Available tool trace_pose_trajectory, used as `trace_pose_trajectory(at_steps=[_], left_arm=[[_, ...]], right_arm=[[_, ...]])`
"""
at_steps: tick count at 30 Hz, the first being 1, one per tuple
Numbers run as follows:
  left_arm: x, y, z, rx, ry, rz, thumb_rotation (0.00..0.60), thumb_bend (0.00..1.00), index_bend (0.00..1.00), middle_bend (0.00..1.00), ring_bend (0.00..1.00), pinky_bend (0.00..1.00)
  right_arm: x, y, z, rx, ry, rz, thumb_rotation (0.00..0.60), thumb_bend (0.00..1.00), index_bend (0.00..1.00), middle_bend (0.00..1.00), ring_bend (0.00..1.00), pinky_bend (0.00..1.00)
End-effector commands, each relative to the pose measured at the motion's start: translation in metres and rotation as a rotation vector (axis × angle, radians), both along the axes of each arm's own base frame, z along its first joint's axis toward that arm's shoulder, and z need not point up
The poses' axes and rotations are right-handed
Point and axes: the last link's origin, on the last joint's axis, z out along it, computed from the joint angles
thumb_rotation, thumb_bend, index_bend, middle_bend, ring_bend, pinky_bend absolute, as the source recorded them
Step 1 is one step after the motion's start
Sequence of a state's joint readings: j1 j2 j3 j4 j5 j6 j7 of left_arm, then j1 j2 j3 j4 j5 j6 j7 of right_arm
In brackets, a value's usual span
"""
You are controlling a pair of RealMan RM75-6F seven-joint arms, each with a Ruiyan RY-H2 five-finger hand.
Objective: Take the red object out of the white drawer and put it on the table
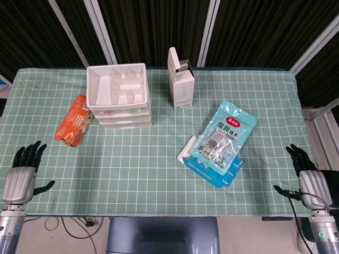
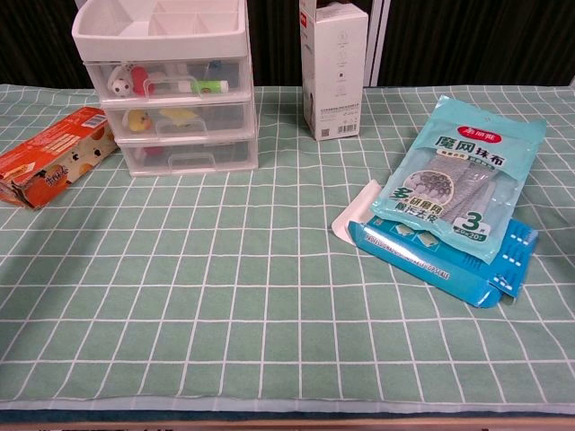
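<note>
Left hand point(image 1: 24, 169) and right hand point(image 1: 306, 172) hovered apart-fingered, holding nothing, at near table edge; white drawer point(image 1: 119, 95) closed, far ahead of left hand.

A matt green checked cloth point(image 2: 225, 305) covers the table. The drawer unit point(image 2: 171, 99) at far left is smooth plastic, white on top with clear glossy fronts. The teal pouch point(image 2: 467, 180) at right is shiny film; the orange box point(image 2: 54, 166) and white carton point(image 2: 334, 67) look like cardboard.
</note>
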State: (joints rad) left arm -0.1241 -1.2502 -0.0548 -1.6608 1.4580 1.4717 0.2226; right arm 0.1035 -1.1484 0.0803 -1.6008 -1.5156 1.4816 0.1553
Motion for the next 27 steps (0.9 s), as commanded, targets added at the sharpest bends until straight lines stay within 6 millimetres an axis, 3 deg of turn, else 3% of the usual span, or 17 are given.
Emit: trace_pose_trajectory(at_steps=[1,20,22,24,27], left_arm=[[0.000,0.000,0.000,0.000,-0.001,0.000,0.600,0.06,0.00,0.00,0.00,0.00],[0.003,0.001,-0.001,-0.015,-0.026,-0.001,0.600,0.05,0.00,0.00,0.00,0.01],[0.007,0.003,0.000,-0.015,-0.041,-0.006,0.600,0.08,0.00,0.05,0.05,0.12],[0.014,0.009,0.002,-0.006,-0.056,-0.023,0.600,0.17,0.00,0.33,0.34,0.46],[0.027,0.021,0.005,0.011,-0.098,-0.050,0.600,0.30,0.00,0.67,0.71,0.78]], right_arm=[[0.000,0.000,0.000,-0.001,0.000,0.002,0.600,0.04,0.00,0.00,0.00,0.22],[0.001,0.001,0.000,0.002,0.000,-0.001,0.600,0.04,0.00,0.00,0.00,0.22],[0.001,0.002,0.000,0.003,0.000,-0.001,0.600,0.04,0.00,0.00,0.00,0.22],[0.000,0.002,0.000,0.003,-0.004,-0.004,0.600,0.04,0.00,0.00,0.00,0.22],[0.000,0.001,0.000,0.005,-0.008,-0.006,0.600,0.04,0.00,0.00,0.00,0.22]])
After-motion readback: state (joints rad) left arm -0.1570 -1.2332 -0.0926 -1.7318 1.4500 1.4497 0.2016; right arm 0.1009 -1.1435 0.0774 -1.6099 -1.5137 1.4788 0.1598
